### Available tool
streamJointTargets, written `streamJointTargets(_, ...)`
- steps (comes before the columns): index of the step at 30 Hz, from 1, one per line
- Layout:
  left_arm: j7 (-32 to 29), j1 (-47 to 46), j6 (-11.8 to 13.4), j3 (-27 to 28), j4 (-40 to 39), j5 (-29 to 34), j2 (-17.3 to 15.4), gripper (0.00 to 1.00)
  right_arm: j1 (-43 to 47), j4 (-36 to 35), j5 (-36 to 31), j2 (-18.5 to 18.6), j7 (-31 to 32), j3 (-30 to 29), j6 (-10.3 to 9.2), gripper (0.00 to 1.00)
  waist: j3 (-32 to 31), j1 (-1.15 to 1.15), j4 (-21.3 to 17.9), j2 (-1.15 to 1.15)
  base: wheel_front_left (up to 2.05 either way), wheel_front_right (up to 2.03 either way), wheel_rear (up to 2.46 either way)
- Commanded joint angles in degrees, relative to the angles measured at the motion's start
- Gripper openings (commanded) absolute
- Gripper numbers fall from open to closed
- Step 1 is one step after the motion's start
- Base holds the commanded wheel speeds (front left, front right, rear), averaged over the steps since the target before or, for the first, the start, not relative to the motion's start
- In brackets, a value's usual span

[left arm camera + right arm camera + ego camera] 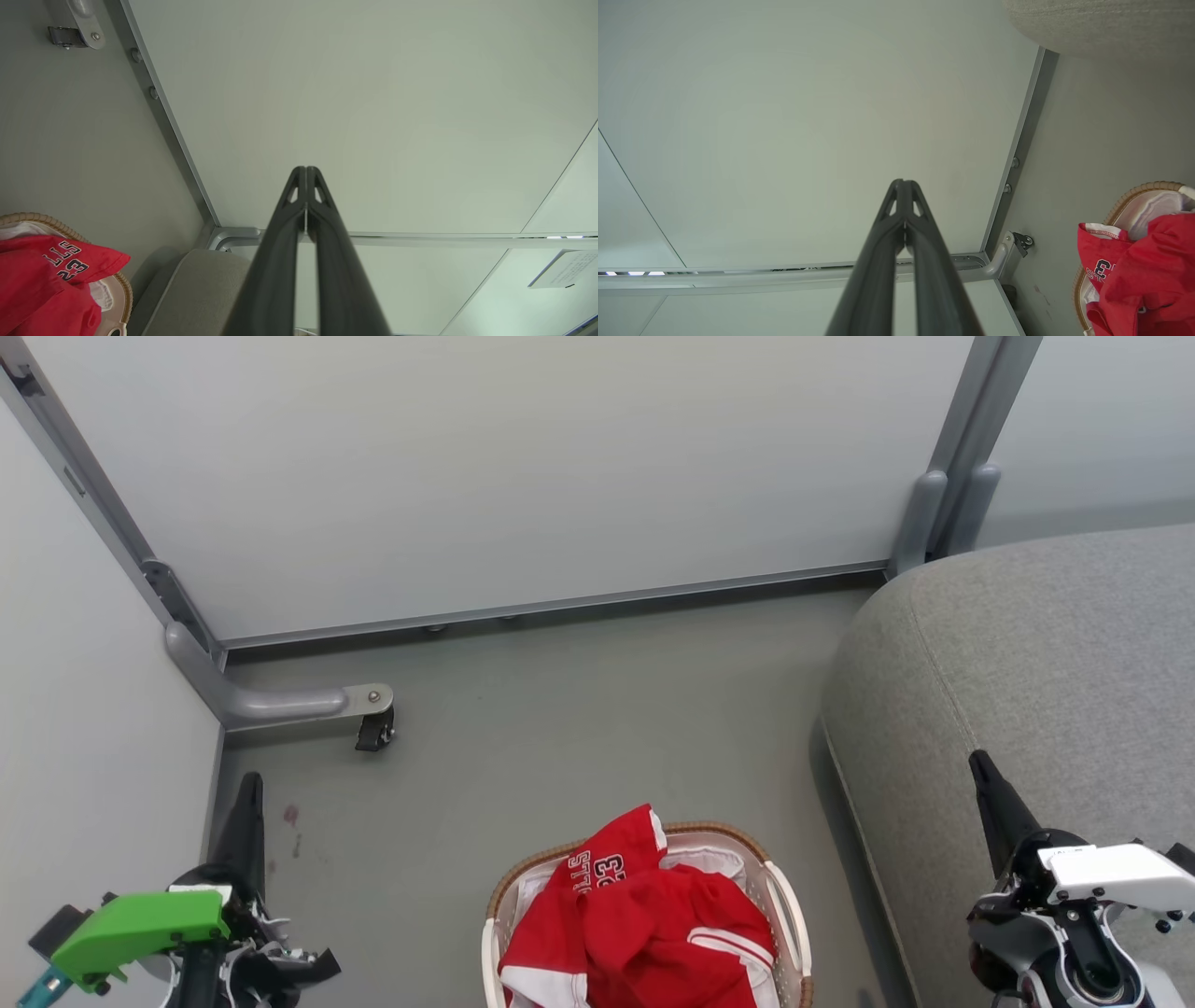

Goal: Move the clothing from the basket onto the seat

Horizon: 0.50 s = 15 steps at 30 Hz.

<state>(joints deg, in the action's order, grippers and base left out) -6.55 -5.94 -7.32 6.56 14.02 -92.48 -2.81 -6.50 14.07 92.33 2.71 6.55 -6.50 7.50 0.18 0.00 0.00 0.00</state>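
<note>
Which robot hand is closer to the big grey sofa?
Right. The right gripper hangs at the edge of the sofa; the left gripper is across the basket, by the wall.

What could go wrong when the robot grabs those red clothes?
The clothing lies tangled on the white liner, so the jaws, shut now, might pinch the liner and drag the basket along. A piece hanging over the rim could slip onto the floor before reaching the seat.
</note>
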Motion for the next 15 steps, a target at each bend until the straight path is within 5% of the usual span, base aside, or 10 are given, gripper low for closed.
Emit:
streamJointTargets(1, 0.1, 0.1, 0.0, 0.0, 0.3, 0.0, 0.0, 1.0, 0.0, 0.3, 0.0, -0.1, 0.0, 0.0, 0.0, 1.0, 0.0, 0.0, 0.0, 0.0, 0.0, 0.0, 0.0)
streamJointTargets(15, 3.2, 1.8, 0.0, -3.6, 1.1, 1.9, 0.3, 1.0, 1.3, 1.9, -2.7, -0.5, -3.1, 0.9, -0.02, 1.0, 0.0, 0.0, 0.0, 0.0, 0.0, 0.0, 0.0)
